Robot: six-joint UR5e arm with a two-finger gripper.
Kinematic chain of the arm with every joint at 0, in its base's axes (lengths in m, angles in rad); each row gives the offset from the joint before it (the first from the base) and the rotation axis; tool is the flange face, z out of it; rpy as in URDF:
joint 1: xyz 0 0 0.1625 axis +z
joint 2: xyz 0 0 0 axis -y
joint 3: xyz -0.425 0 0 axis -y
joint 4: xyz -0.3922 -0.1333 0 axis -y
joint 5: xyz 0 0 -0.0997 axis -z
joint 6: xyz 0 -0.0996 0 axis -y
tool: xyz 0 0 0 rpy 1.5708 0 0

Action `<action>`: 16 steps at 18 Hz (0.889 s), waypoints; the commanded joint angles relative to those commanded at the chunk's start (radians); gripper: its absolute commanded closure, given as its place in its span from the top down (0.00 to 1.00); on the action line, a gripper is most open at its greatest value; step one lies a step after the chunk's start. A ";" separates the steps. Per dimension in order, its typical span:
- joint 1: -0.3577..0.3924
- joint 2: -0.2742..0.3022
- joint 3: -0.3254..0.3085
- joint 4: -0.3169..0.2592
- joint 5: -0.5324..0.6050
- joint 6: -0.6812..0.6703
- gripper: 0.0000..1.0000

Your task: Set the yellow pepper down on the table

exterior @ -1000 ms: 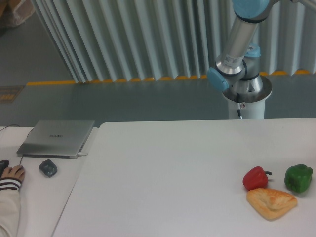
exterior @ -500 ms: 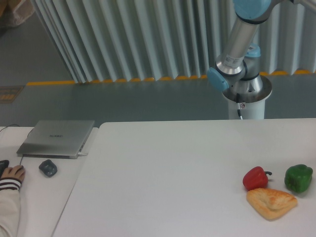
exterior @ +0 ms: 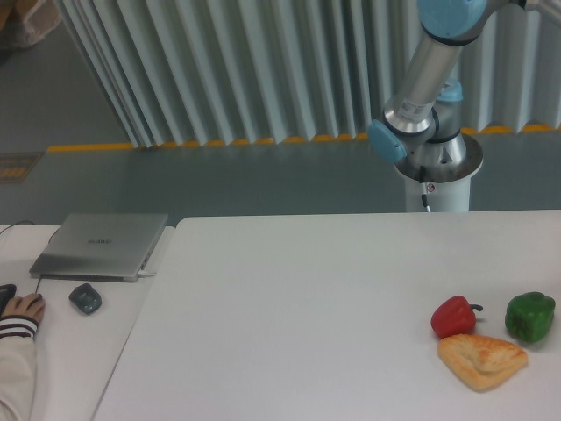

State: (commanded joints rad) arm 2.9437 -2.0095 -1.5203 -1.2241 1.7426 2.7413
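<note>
On the bench (exterior: 307,298): a red pepper (exterior: 453,317), green pepper (exterior: 529,316) and pastry (exterior: 481,360) are seen at the right.
Yellow pepper: not seen anywhere.
Tool: out of view; only the arm (exterior: 429,70) is shown.

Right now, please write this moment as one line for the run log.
arm: raised behind table | gripper: not in view | yellow pepper: not in view | on table: red pepper, green pepper, pastry

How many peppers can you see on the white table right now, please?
2: the red pepper near the right edge, and the green pepper further right, both behind the pastry. No yellow pepper shows in view.
</note>
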 joint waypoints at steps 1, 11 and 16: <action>0.000 0.000 0.003 -0.002 0.000 -0.006 0.40; -0.008 0.032 0.138 -0.240 -0.093 -0.176 0.40; -0.057 0.084 0.140 -0.307 -0.179 -0.398 0.36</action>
State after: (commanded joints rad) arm 2.8872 -1.9253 -1.3806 -1.5308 1.5631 2.3431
